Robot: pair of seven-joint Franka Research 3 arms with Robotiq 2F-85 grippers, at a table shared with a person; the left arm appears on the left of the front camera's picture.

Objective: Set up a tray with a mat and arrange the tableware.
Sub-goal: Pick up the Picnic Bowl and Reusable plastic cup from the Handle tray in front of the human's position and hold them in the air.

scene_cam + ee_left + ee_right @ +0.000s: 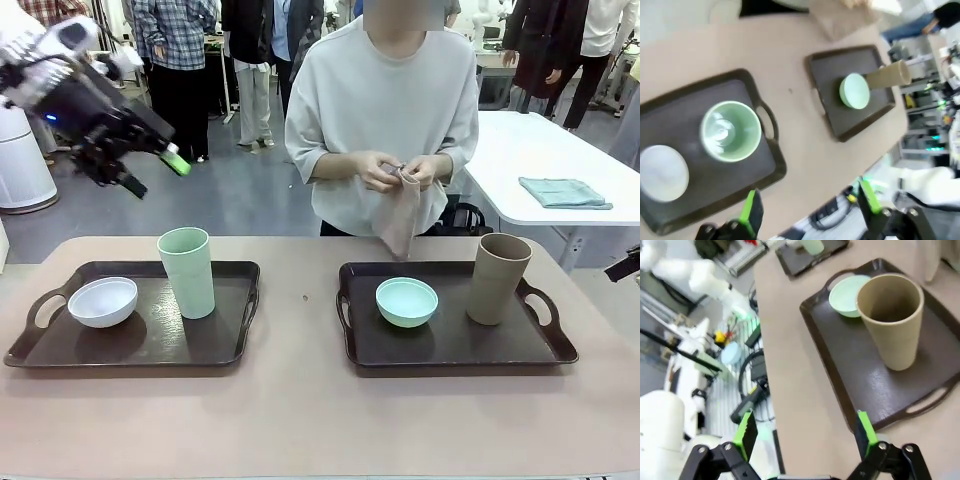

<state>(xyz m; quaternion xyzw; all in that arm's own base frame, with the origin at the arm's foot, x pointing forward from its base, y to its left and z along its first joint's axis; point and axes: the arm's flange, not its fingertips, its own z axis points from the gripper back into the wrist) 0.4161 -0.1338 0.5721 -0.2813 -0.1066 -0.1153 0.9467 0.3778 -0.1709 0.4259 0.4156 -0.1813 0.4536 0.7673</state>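
Judging by the beige mat (402,215) held in the person's hands (390,172) at the far side of the table (300,420) and not yet laid down, probably at the stage of clearing a tray to receive it. Best begun with the pale green cup (187,270): come in from above, clasp the wall low enough to prevent tipping, lift straight up, and avoid nudging the white bowl (102,301) near it on the left tray (30,350). Leave the right tray (560,350) alone meanwhile, with its mint green bowl (407,301) and upright brown cup (497,277) a little apart. Check for the person's reach across the table before descending.

Left gripper (153,173): raised high beyond the table's far left corner, tilted downward, 2 fingers spread wide, holding nothing, and, seen from its own wrist, looking down on both trays. Right gripper (805,422): by the table's edge near 1 handle end of the right tray, facing the brown cup, fingers likewise spread wide and empty.
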